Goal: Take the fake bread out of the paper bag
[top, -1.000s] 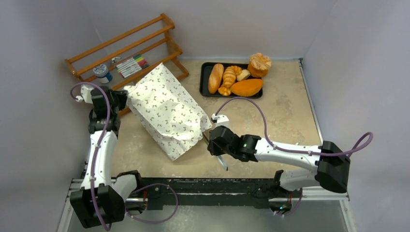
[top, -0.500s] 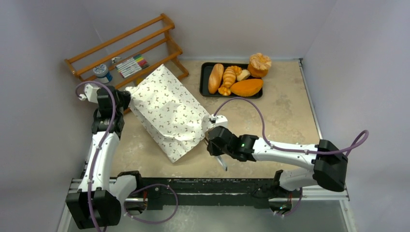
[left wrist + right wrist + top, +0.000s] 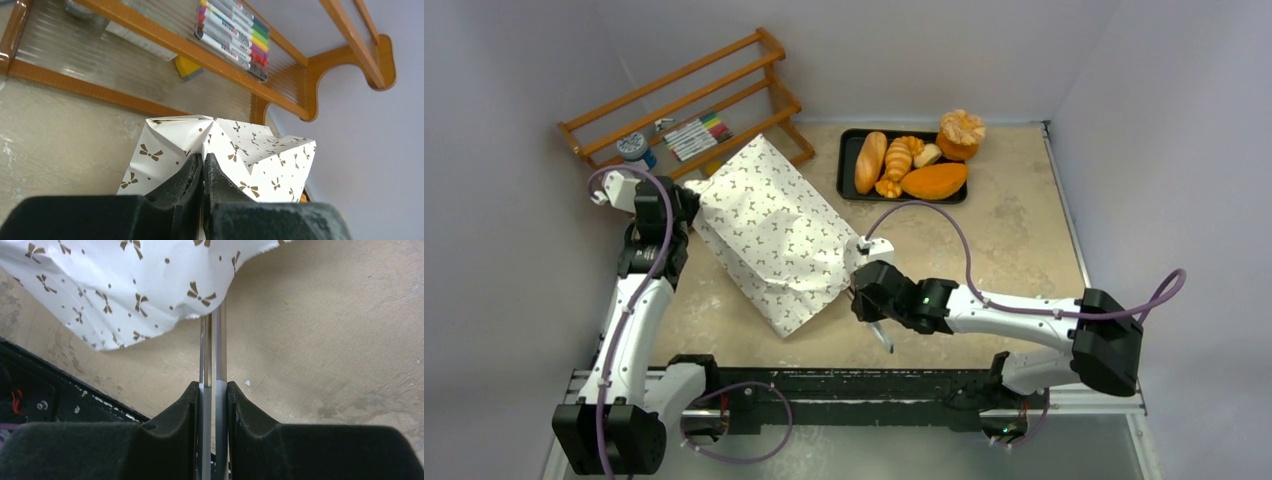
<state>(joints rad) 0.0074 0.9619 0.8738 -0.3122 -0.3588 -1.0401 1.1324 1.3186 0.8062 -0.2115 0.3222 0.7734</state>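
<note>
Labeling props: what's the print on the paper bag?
The paper bag is white with small brown bow-shaped marks and dots; clearest in left wrist view.

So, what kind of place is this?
Probably a lab robot test cell, not a bakery: left arm and right arm bolted at the table edge, plain walls around it, fake bread on a black tray.

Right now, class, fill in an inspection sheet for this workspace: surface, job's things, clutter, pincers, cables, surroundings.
Surface: beige table, mottled.
Job's things: paper bag mid-table, contents hidden; bread pieces on the black tray.
Clutter: wooden rack with markers and a jar.
Pincers: left pincer shut on the bag's folded end; right pincer shut on metal tongs, tips hidden at the bag's edge.
Cables: purple cable loops on both arms.
Surroundings: plain grey walls.
</note>
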